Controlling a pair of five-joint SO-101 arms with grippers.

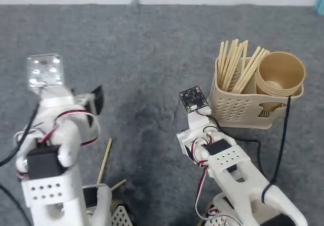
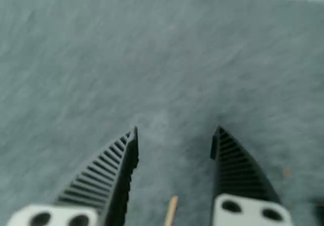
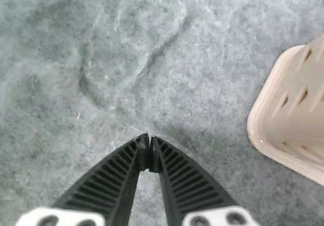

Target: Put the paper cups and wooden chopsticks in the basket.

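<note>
Grey tabletop [image 1: 152, 49]: left jaws open, end of a loose chopstick [image 2: 171, 213] between them behind the tips; right jaws closed, empty, near basket [image 3: 288, 125].

The high view looks steeply down from above and behind both arms, whose bases fill the lower frame. The grey tabletop [image 1: 152, 49] runs up to a pale strip along the top edge. Each wrist camera sits just behind its own tool, only the right one close over the tabletop. The one behind the left tool [image 2: 174, 135] faces forward at a shallow angle, while the one behind the right tool [image 3: 149, 147] looks nearly straight down. The basket [image 1: 253, 109], upper right in the high view, also appears in the right wrist view.
</note>
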